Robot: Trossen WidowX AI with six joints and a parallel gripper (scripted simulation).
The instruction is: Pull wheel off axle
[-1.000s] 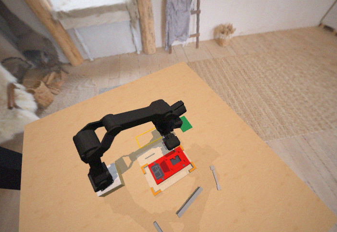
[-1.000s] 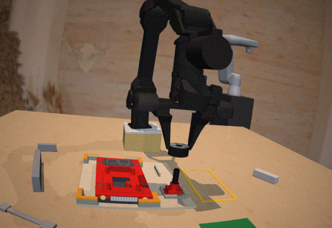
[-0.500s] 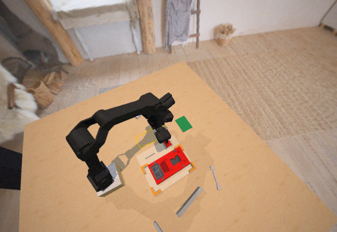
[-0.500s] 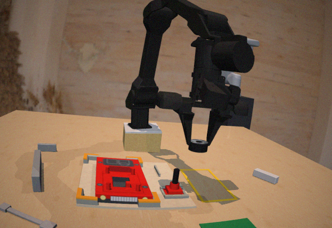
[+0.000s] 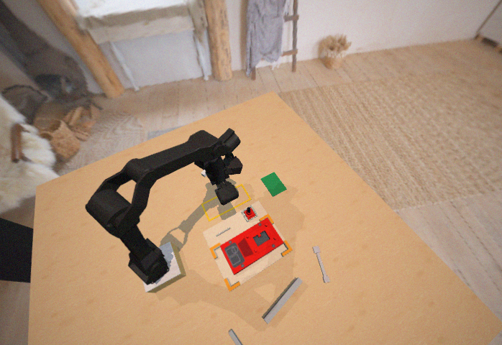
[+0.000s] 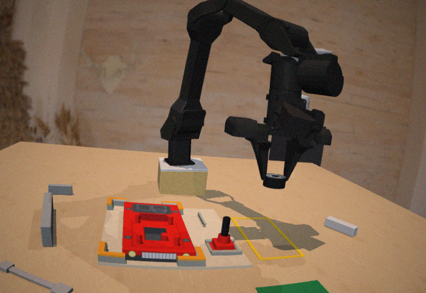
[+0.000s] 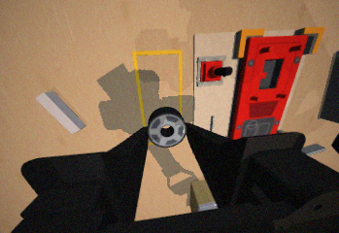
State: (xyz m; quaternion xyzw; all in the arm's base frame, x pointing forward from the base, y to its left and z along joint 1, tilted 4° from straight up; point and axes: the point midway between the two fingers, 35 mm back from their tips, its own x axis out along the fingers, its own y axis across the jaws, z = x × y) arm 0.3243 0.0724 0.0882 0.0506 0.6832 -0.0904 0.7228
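My gripper [image 6: 274,179] [image 7: 166,128] is shut on the wheel and holds it in the air, clear of the axle. The wheel [image 6: 274,181] [image 7: 160,140] is black with a grey spoked face and a centre hole, and lies level between the fingertips. In the top view the arm hides it. The upright black axle [image 6: 225,226] [image 7: 223,71] [image 5: 249,210] stands bare on its red base. The marked area is a yellow outline [image 6: 281,257] [image 7: 181,78] [image 5: 207,214] on the table beside the axle's board. In the wrist view the wheel overlaps the outline's near part.
A red car chassis [image 5: 245,248] [image 6: 130,227] [image 7: 259,109] sits between orange-topped corners on the pale board. A green sheet [image 5: 273,184] [image 6: 293,287] lies near the outline. A light grey block [image 6: 340,226] [image 7: 60,112] lies on its other side. Grey bars [image 5: 282,300] [image 6: 47,221] lie past the chassis.
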